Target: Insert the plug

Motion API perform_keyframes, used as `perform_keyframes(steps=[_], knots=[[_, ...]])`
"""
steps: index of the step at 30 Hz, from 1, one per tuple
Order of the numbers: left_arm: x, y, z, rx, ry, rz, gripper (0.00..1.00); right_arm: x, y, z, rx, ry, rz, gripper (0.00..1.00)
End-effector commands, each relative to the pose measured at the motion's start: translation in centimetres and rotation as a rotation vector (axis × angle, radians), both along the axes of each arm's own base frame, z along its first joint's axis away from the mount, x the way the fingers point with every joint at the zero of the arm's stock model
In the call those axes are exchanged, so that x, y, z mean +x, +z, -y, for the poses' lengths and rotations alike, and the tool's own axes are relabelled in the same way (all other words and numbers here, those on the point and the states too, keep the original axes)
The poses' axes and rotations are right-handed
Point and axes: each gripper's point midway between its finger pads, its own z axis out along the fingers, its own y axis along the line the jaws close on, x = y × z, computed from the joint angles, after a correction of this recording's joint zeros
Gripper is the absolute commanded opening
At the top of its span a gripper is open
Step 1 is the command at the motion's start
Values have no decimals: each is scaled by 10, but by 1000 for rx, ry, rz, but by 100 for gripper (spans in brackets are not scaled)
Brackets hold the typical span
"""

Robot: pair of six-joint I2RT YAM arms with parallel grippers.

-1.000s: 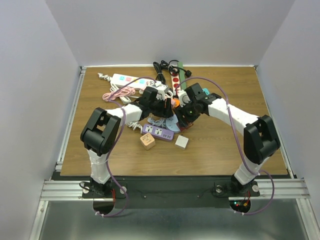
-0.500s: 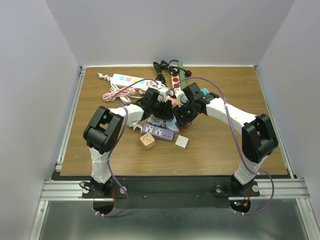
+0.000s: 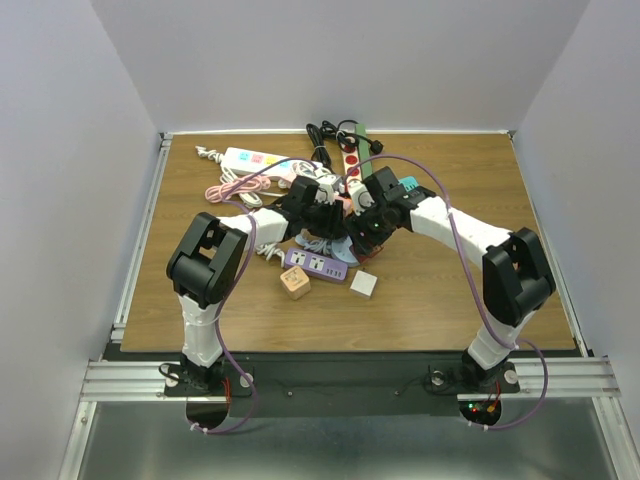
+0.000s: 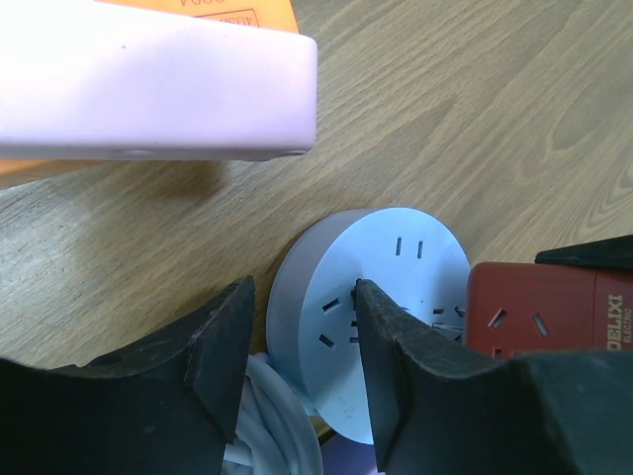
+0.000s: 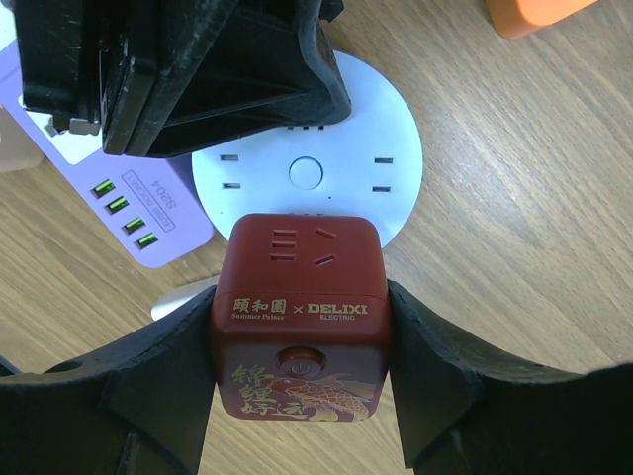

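Judged the step in hand as alignment ahead of insertion, not the insertion itself. Found the left gripper [image 4: 302,327] partly open and straddling the rim of the round white socket hub [image 4: 396,287]: one of its fingers [image 4: 223,341] just outside the rim, the other over the hub's face. Saw a thin gap at the outer finger, so took the hub as bracketed rather than clamped. Noted a white cable [image 4: 277,416] below those fingers and a pale pink power strip [image 4: 148,89] beyond them on the wooden table [image 4: 475,119]. Located the red DELIXI cube adapter [image 5: 297,366] at the middle of the table's clutter, over the near edge of the hub, with a purple USB strip [image 5: 148,213] to one side. Found the right gripper [image 5: 302,295] closed on the cube's two side faces, jaws spread to its width. Could not see any pins under the cube, nor whether it touched the hub. Judged the next move to need a firm left-hand hold on the hub, the cube squared over one set of slots, then a straight press down. Recorded a glossy red body with rounded edges, slots in the upper face, a round button, and gold lettering over a gold fish-like pattern.
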Motion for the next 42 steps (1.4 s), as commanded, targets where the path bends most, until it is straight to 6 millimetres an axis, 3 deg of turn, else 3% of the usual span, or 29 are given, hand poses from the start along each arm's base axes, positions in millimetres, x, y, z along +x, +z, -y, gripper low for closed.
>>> perform_keyframes(steps=[1, 11, 21, 30, 42], knots=[[4, 11, 3, 11, -12, 33, 55, 5, -6, -6, -22, 19, 8, 0], [6, 7, 3, 15, -8, 25, 54, 18, -19, -7, -71, 15, 18, 0], [7, 6, 1, 15, 10, 16, 51, 0, -34, 15, -129, -56, 7, 0], [9, 7, -1, 8, 20, 9, 50, 5, -43, 17, -115, -100, 44, 0], [10, 4, -3, 3, 26, 0, 49, -26, -71, 19, -67, -138, -54, 0]])
